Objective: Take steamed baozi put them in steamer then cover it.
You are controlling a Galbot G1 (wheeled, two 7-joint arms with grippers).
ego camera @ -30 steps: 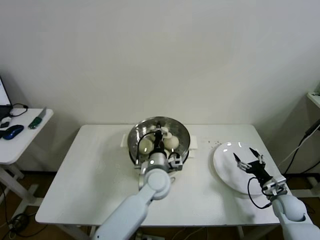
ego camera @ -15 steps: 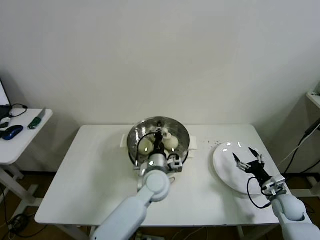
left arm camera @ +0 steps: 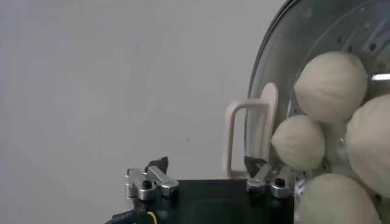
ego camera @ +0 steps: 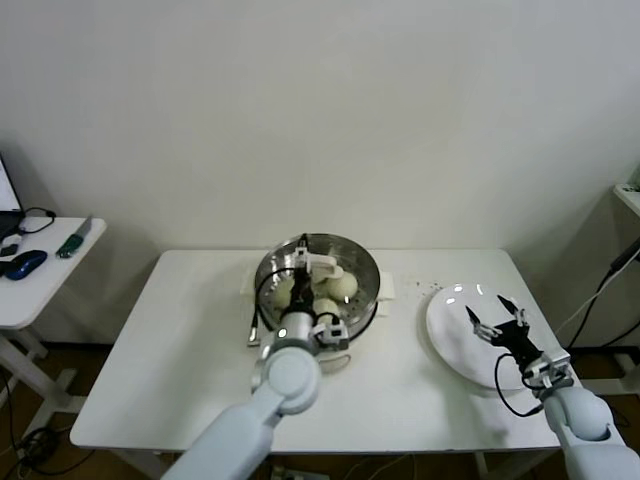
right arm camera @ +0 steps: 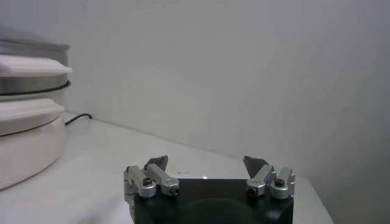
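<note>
The steamer is a shiny steel pot on a white base at the table's back middle. Several cream-white baozi lie inside it. My left gripper hovers over the steamer, open and empty. In the left wrist view the gripper is open beside the steamer's rim and white handle, with the baozi close together on the perforated tray. My right gripper is open and empty over the white plate. It also shows open in its own wrist view.
The white plate lies at the table's right side. A black cable hangs by the steamer's left side. A side table at far left holds a mouse. The steamer also shows far off in the right wrist view.
My left arm has swung to the left and its gripper has moved a little back over the steamer. The right arm has not moved.
</note>
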